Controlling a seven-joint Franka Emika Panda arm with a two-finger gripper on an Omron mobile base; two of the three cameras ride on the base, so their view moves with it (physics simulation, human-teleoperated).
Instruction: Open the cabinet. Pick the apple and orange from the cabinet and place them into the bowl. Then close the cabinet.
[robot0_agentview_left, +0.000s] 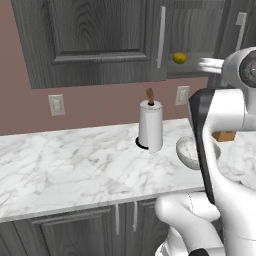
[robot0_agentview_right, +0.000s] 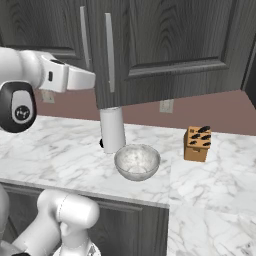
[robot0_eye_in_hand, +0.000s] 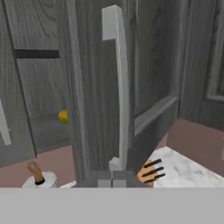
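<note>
At the foot of the long silver handle (robot0_eye_in_hand: 118, 87) your jaws sit fully closed, pressed up against the bar rather than around it, likely to lever the door of the cabinet (robot0_agentview_right: 165, 45) outward. That door already stands ajar, which is why you can glimpse a yellowish fruit (robot0_agentview_left: 180, 58) inside. Below, the bowl (robot0_agentview_right: 137, 161) waits on the counter (robot0_agentview_right: 60, 150), just beside the paper-towel roll (robot0_agentview_right: 113, 129).
</note>
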